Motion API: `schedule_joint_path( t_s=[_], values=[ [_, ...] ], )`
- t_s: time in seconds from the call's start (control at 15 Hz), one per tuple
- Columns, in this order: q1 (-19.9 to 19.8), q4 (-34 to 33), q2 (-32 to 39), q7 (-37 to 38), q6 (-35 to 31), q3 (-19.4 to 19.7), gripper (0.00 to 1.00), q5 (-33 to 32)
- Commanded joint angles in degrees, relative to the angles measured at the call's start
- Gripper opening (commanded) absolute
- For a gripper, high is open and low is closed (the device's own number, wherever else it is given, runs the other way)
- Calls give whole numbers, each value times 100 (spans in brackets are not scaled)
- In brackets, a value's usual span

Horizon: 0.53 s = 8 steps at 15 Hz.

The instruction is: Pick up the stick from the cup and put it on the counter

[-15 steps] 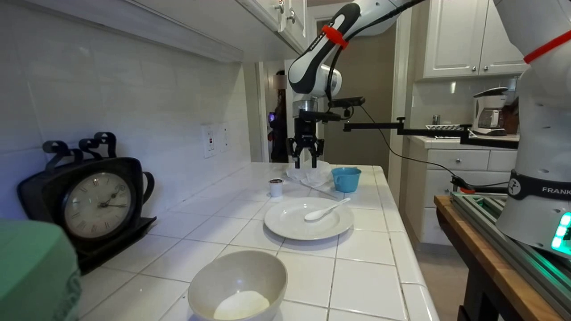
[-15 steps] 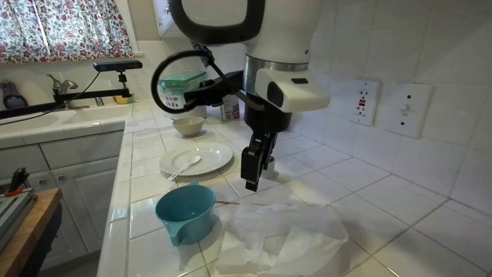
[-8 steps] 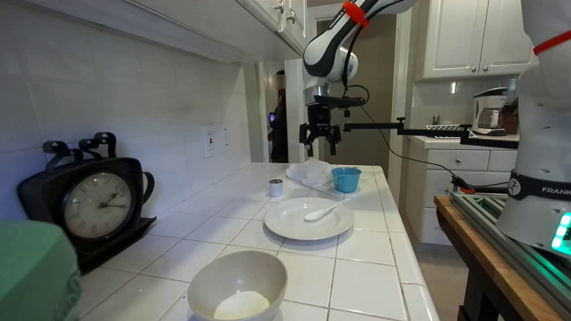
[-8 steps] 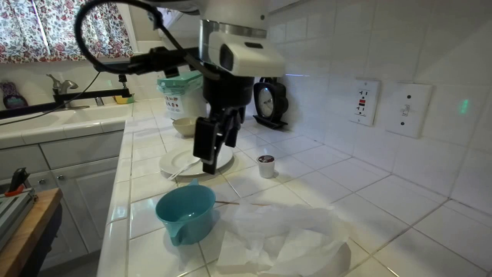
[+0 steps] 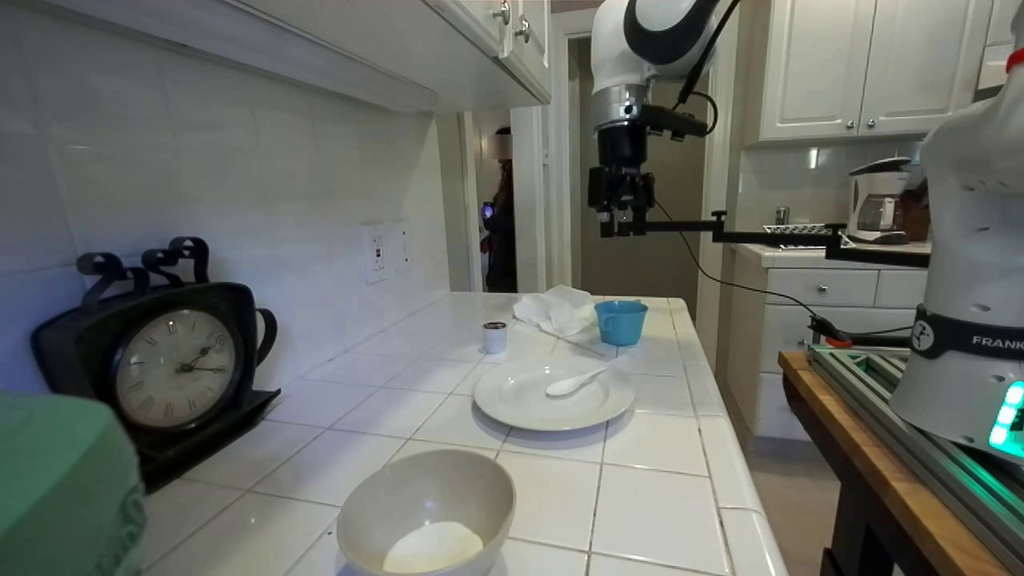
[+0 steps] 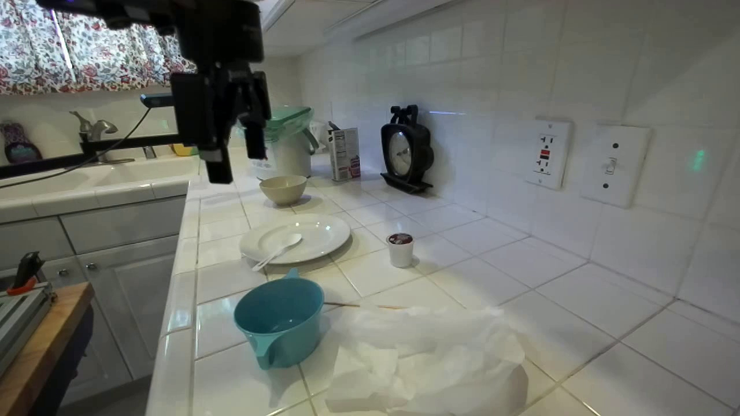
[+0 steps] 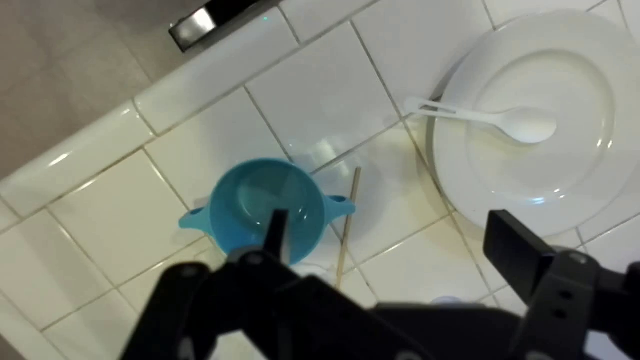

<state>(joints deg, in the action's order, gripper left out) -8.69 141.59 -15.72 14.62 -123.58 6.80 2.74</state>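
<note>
I have the black hand (image 7: 389, 222), jaws spread wide, above the white-tiled worktop (image 7: 320, 100), where, in the wrist view, the thin wood-coloured stick (image 7: 347, 231) lies just right of the round light-blue cup (image 7: 260, 192).

I see a spoon (image 7: 505, 121) lying on a plate (image 7: 550, 190), its handle jutting past the rim. In an exterior view I make out crumpled paper (image 6: 428, 364), an upright pod (image 6: 400, 252) with a dark top, a bowl (image 6: 283, 195), and a box (image 6: 345, 155) beside a green-lidded tub (image 6: 291, 155). A clock (image 6: 403, 153) stands close to the wall (image 6: 491, 115), which bears an outlet (image 6: 548, 154).
</note>
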Motion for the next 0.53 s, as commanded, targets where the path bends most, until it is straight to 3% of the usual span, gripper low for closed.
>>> schedule_joint_path(
  t_s=[0.0,0.07,0.13,0.47],
  values=[
    [22,655,-1125,-310,-159,-237,100,-446],
    [33,725,-1360,-364,-198,-281,100,-473],
    [10,395,-902,-109,5,-287,100,-297],
    [4,647,-1320,-193,-61,-340,100,-373]
  ],
)
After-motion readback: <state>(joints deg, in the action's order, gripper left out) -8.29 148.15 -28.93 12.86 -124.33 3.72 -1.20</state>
